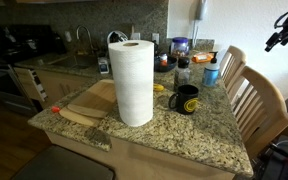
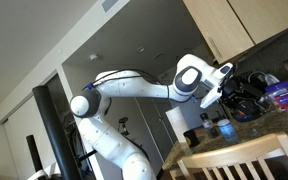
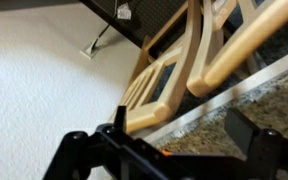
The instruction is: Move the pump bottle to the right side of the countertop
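White Panda arm reaches from its base at lower left across to the right. Pincer hangs in the air above the granite desk, touching nothing. Light-blue pump bottle stands on the desk below the pincer, with a dark mug near it. Wooden chair back in the foreground, bottom right. Tan cabinets overhead. Black post at left.
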Motion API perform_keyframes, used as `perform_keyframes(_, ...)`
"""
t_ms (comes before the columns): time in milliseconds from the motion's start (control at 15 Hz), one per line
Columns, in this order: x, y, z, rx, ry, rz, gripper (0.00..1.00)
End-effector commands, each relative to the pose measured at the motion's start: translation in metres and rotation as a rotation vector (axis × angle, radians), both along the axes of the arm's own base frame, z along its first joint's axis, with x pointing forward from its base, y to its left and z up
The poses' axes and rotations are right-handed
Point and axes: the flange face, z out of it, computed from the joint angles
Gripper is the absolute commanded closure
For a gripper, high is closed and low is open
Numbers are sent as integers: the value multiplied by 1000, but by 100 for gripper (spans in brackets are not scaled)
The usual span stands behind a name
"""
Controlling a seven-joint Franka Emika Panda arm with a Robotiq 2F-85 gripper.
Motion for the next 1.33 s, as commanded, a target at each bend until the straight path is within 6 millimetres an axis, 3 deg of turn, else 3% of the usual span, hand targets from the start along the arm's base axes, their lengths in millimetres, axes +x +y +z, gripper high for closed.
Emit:
perform_keyframes(0,26,6,21,-78,-44,185,0)
perform_keyframes(267,39,11,34,-149,-112,386,0)
perform_keyframes(400,39,10,36,-88,-199,276,0)
perform_keyframes(533,37,14,39,-97,-168,301,0)
perform_keyframes(600,31,-5,59,7,-149,328,0)
perform_keyframes(667,20,-19,52,34,-118,410,0)
perform_keyframes(733,12,-12,59,27,-103,468,0)
perform_keyframes(867,-9,24,65,13,-33,564,0)
perform_keyframes(1267,-78,121,41,10,122,866,0)
